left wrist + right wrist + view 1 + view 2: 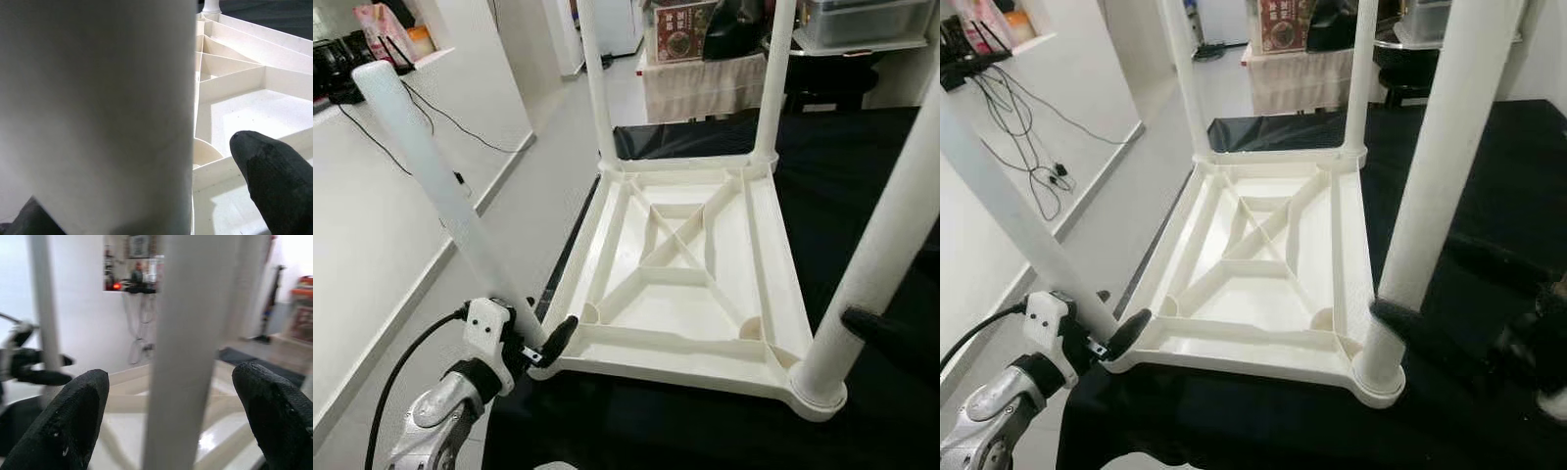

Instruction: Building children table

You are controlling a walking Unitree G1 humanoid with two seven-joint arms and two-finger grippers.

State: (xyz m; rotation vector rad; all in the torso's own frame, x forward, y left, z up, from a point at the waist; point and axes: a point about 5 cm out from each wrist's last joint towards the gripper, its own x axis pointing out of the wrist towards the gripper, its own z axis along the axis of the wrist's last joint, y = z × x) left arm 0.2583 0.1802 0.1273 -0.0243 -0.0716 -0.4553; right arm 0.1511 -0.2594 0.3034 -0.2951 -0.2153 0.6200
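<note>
Along the left wall a white ledge (333, 108) carries dark appliances, and black cables (1023, 137) trail from it down toward the pale floor (524, 166). In front of that, the left claw (536, 345) is open around the lower end of a white table leg (435, 186), which leans up and away to the left; one black finger (558, 338) lies against the near left corner of the tabletop and the leg stands between the open fingers, so this claw is not closed on the leg, as the left wrist view also shows with a gap between the leg and a fingertip (274, 181). The leg's foot is in the near left corner socket (590, 313). The white plastic children's tabletop (680, 255) lies upside down on a table covered in black cloth (862, 176), its ribbed underside with a crossed brace facing up. Two legs (595, 83) stand upright in the far corners, and a third leg (881, 255) stands in the near right corner. The right claw (168, 396) straddles that near right leg with its fingers spread wide, a gap on each side of the leg, not touching it. Beyond the table stand a cloth-draped stand (705, 83) with a printed box (680, 29) on it and a clear plastic bin (862, 20) on a shelf.
</note>
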